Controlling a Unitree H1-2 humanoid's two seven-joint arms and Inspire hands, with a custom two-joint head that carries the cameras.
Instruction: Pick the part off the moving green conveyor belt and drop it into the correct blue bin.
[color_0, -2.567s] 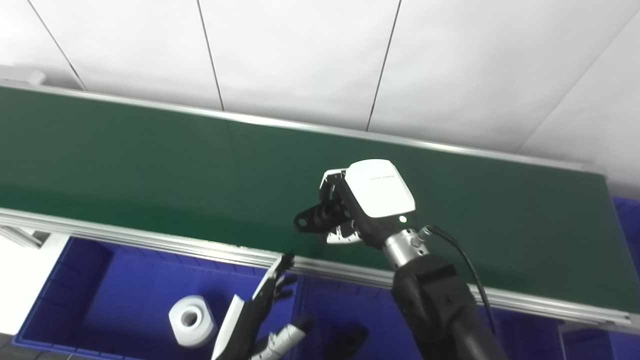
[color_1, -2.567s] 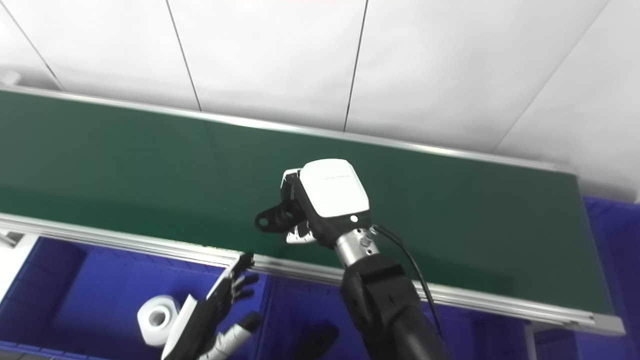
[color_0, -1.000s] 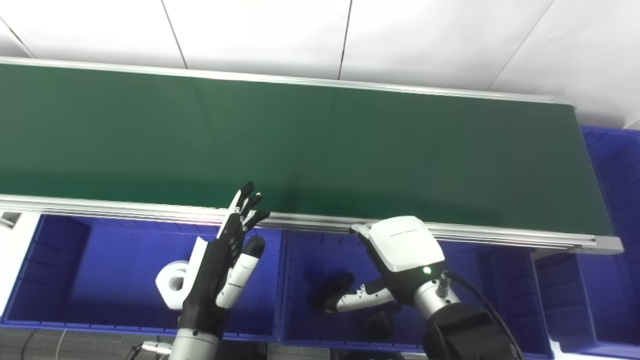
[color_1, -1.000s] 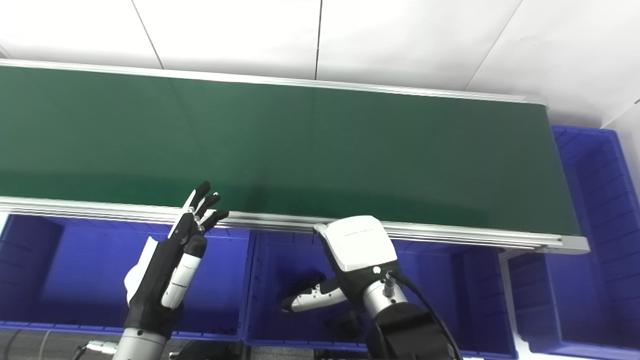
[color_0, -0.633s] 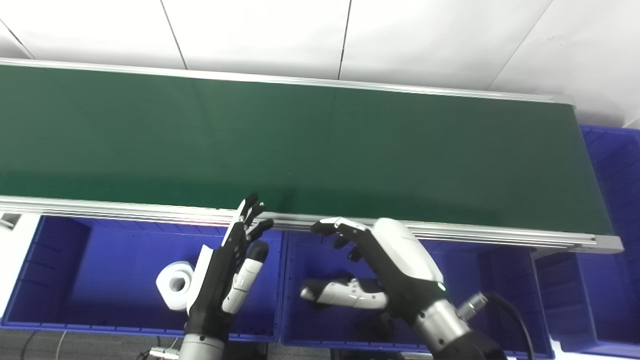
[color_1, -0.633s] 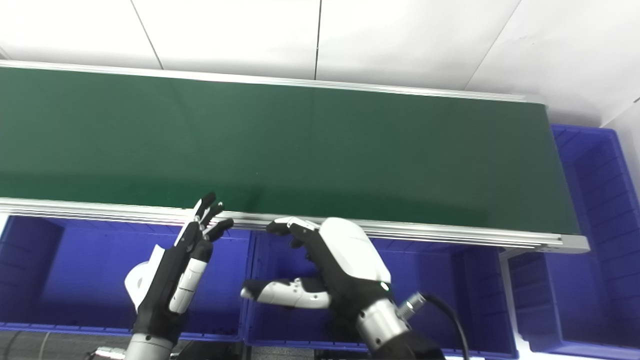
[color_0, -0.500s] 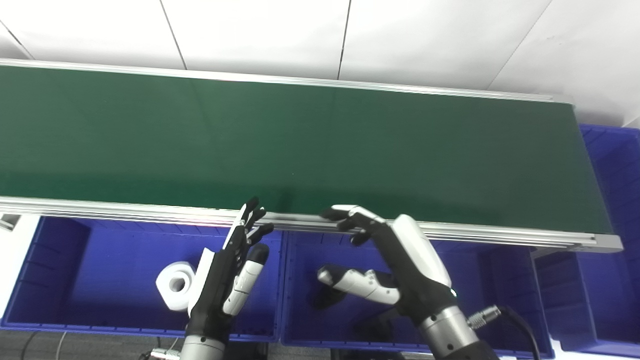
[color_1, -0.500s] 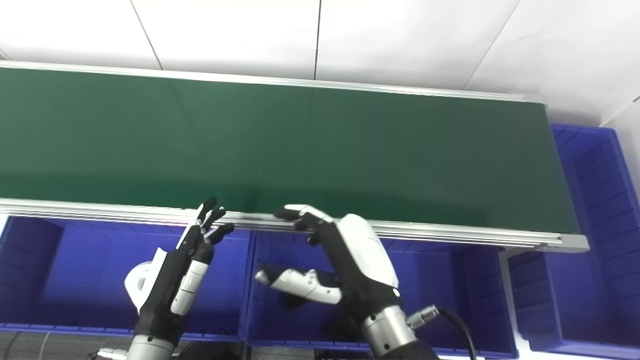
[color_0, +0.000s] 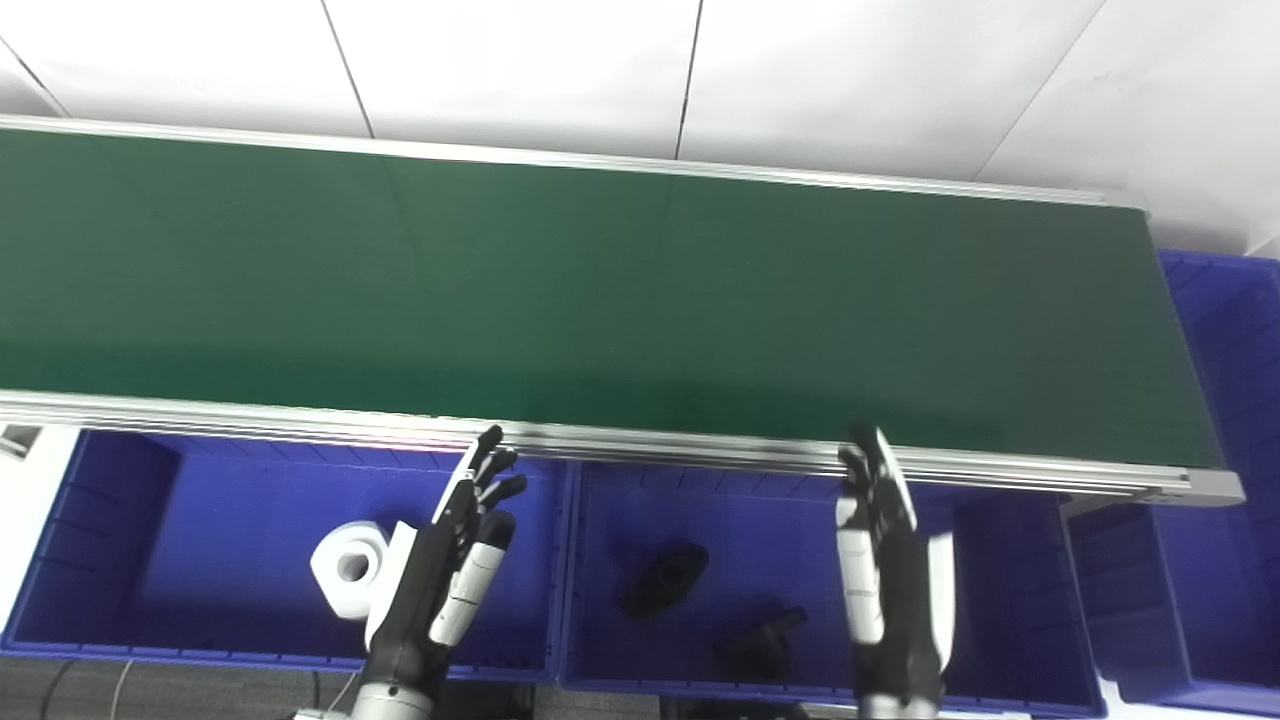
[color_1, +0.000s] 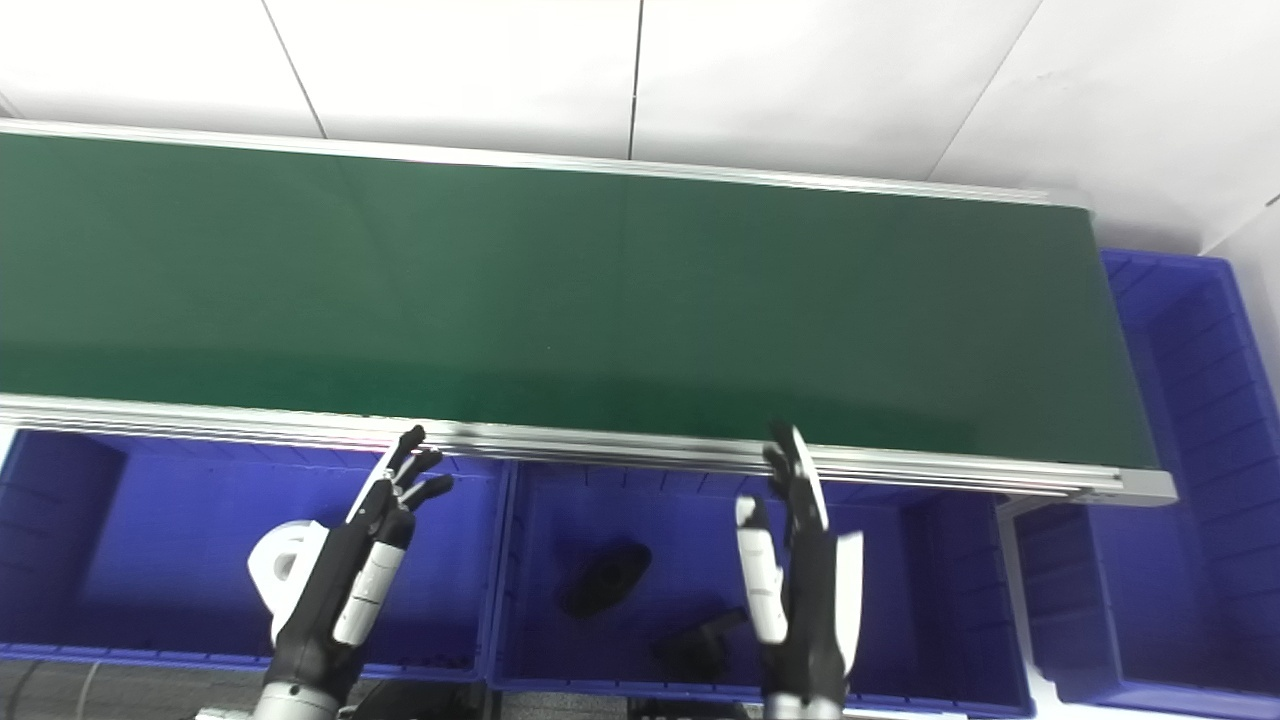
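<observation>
Two black parts lie on the floor of the middle blue bin (color_0: 600, 650): a rounded black part (color_0: 662, 578) toward the bin's left half and a second, flatter black part (color_0: 762, 637) nearer the front wall, apart from each other. The right hand (color_0: 890, 580) is raised over the right half of this bin, edge-on to the cameras, its fingers straight and spread and holding nothing. The left hand (color_0: 445, 570) is raised over the right end of the left blue bin (color_0: 180, 480), also with fingers apart and empty. Behind and just left of that hand, a white ring-shaped part (color_0: 345, 568) sits in the left bin. Along the far side of both bins runs the green conveyor belt (color_0: 600, 290) with its silver rail (color_0: 650, 445). A third blue bin (color_0: 1230, 400) stands past the belt's right end, against the white wall (color_0: 640, 70).
</observation>
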